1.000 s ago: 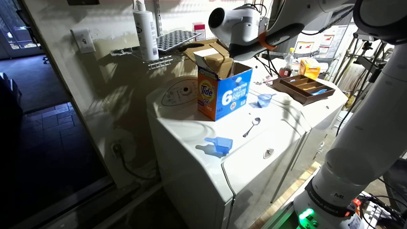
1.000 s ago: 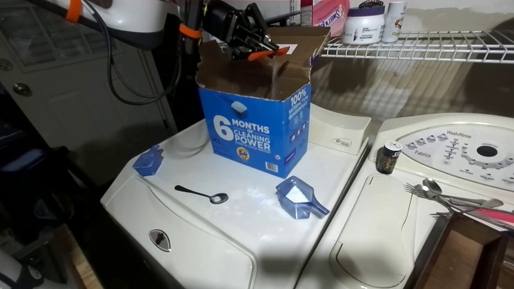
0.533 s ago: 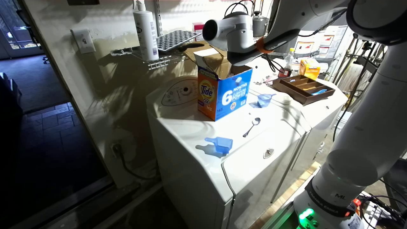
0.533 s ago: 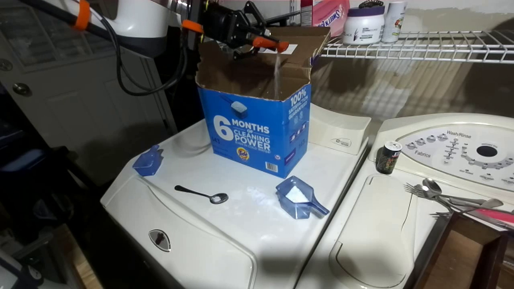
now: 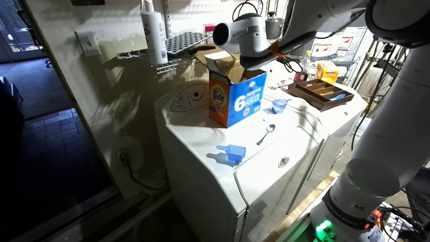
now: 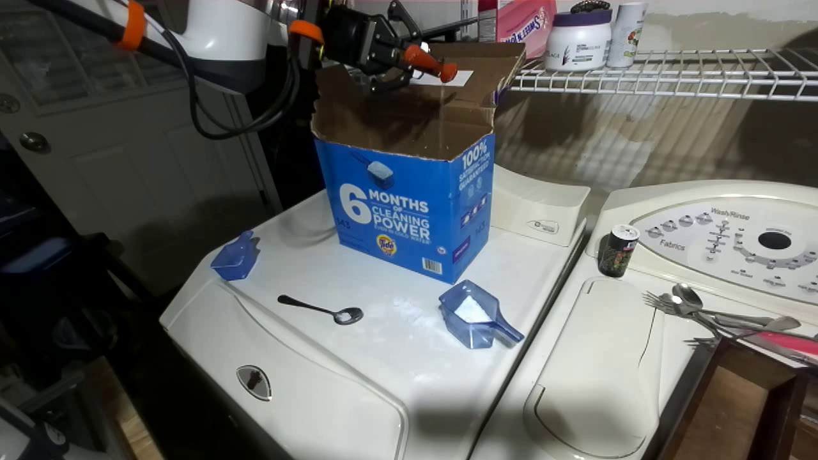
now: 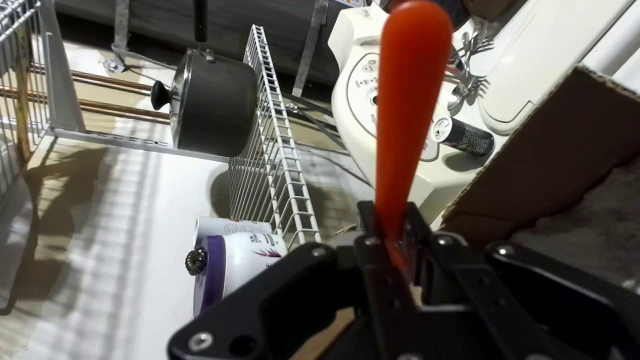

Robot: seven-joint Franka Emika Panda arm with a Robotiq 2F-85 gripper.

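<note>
At frame centre I read "Tide" and "6 Months of Cleaning Power" on a blue-and-orange cardboard box [image 6: 404,204]; at right, "Wash/Rinse" on a pale oval control panel [image 6: 735,246].

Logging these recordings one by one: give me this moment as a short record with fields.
End effector: closed on an orange-red utensil
Below utensil: thin powder streak, open Tide box
Box stands on: white appliance
Also on it: blue scoop holding white powder; metal spoon; second blue scoop
Neighbouring appliance: black can, cutlery, brown divided tray
</note>
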